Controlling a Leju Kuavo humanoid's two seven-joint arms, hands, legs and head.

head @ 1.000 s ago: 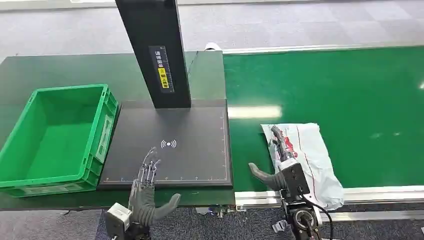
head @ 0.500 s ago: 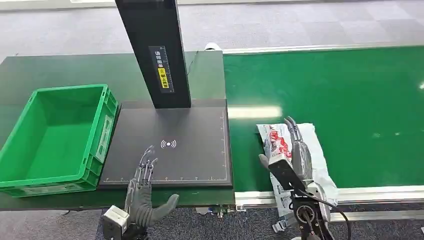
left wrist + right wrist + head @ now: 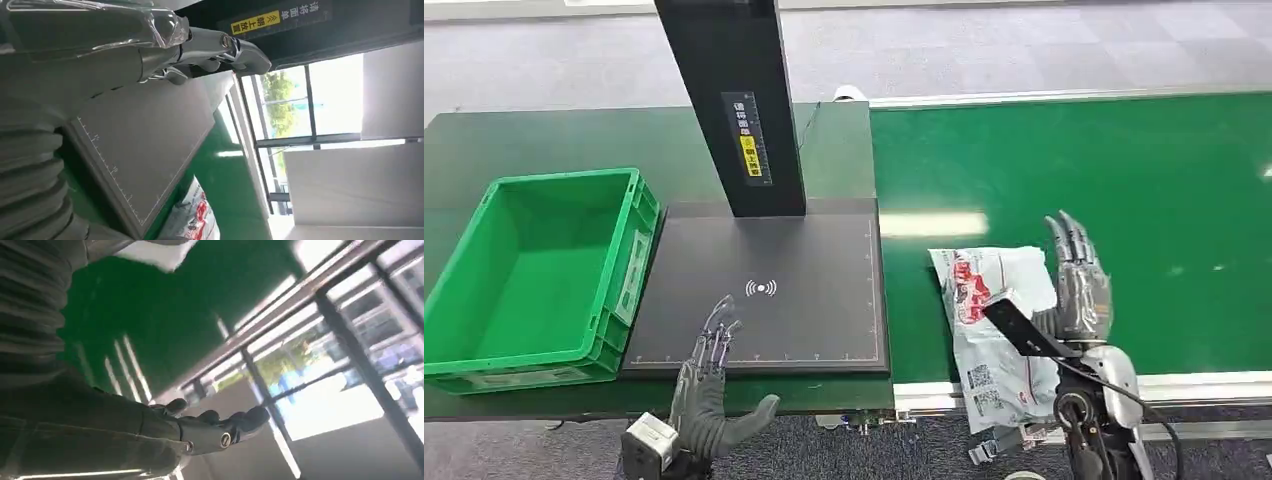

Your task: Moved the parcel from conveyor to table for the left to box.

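One parcel point(image 3: 996, 320) on conveyor point(image 3: 1144, 180), one crate point(image 3: 534, 270); both hands point(image 3: 1079, 285) point(image 3: 709, 385) spread, empty.

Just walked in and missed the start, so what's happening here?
A humanoid robot is working on a white plastic parcel with red print that lies on the green conveyor belt. Its right hand is at the parcel's right side, fingers spread, gripping nothing. Its left hand hovers open at the black scanner pad. The green plastic crate is empty.
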